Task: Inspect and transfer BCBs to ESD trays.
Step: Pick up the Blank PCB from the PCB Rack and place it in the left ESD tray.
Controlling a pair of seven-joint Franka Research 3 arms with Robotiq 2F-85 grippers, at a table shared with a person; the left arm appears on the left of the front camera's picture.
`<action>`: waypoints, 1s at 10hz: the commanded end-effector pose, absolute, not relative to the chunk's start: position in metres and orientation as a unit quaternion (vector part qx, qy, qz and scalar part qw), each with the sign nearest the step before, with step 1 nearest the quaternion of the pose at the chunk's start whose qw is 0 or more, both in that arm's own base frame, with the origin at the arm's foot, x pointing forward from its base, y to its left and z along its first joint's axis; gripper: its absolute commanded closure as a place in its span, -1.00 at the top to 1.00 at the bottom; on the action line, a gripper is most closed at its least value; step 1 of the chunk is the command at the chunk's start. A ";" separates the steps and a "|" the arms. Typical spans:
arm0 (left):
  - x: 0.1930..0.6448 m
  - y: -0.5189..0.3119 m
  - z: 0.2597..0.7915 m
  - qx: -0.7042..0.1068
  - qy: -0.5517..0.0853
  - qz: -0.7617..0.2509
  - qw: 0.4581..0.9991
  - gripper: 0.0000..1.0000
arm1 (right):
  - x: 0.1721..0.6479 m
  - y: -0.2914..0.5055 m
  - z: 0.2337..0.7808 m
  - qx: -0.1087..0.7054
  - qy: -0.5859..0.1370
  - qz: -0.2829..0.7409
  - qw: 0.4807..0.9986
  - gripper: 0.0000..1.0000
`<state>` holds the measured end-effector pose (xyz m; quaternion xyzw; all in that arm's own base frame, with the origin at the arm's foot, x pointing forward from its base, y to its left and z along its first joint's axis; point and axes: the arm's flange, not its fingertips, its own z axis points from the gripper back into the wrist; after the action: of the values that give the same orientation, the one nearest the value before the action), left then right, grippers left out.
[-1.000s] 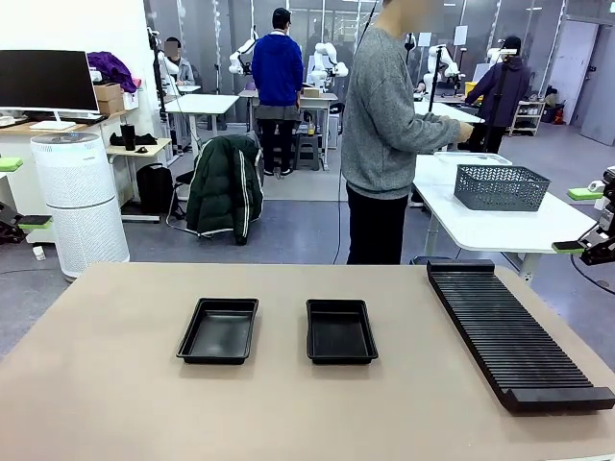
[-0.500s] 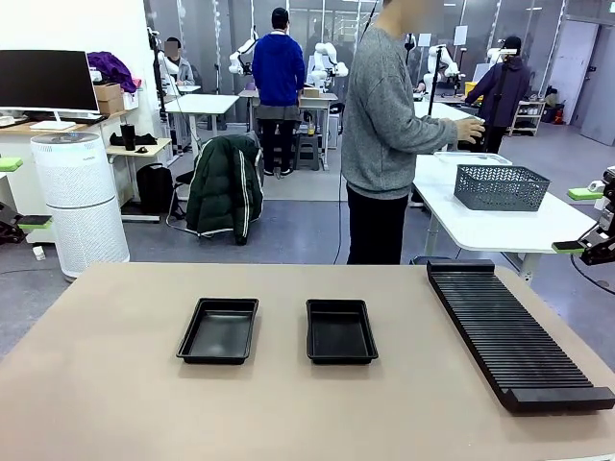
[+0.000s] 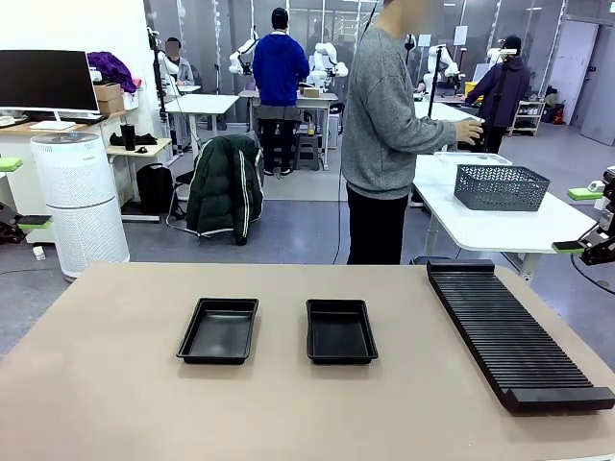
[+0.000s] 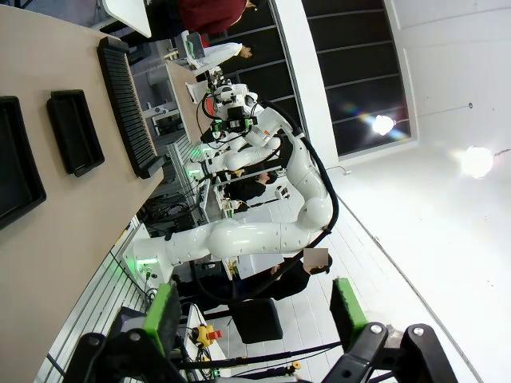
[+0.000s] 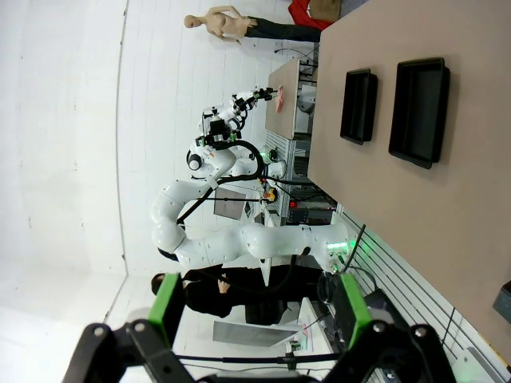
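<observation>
The tan surface spans the foreground. Beyond its far edge a person in a grey sweater stands side-on, one hand over a white table. A long black ribbed rack lies along the surface's right side. The left ESD tray and the right ESD tray sit side by side, apart, mid-surface. The left end effector and the right end effector are spread wide, gripping nothing.

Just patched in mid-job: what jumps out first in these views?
Two black ESD trays, the left tray and the right tray, sit side by side mid-table, both empty. A long ribbed rack lies along the table's right side. Beyond the far edge, a person is turned toward a neighbouring table with a grey basket.
</observation>
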<state>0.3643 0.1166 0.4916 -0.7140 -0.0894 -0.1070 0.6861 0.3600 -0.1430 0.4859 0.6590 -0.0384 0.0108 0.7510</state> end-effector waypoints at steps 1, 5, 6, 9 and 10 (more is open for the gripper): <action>0.363 0.116 0.492 -0.714 -0.088 -0.101 0.687 1.00 | 0.359 -0.143 0.486 0.658 -0.032 0.006 0.753 1.00; 0.363 0.116 0.492 -0.714 -0.088 -0.101 0.687 1.00 | 0.359 -0.143 0.486 0.658 -0.032 0.006 0.753 1.00; 0.363 0.116 0.492 -0.714 -0.088 -0.101 0.687 1.00 | 0.359 -0.143 0.486 0.658 -0.032 0.006 0.753 1.00; 0.363 0.116 0.492 -0.714 -0.088 -0.101 0.687 1.00 | 0.359 -0.143 0.486 0.658 -0.032 0.006 0.753 1.00; 0.363 0.116 0.492 -0.714 -0.088 -0.101 0.687 1.00 | 0.359 -0.143 0.486 0.658 -0.032 0.006 0.753 1.00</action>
<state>0.3642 0.1168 0.4916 -0.7137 -0.0895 -0.1067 0.6865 0.3600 -0.1430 0.4859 0.6590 -0.0384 0.0108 0.7510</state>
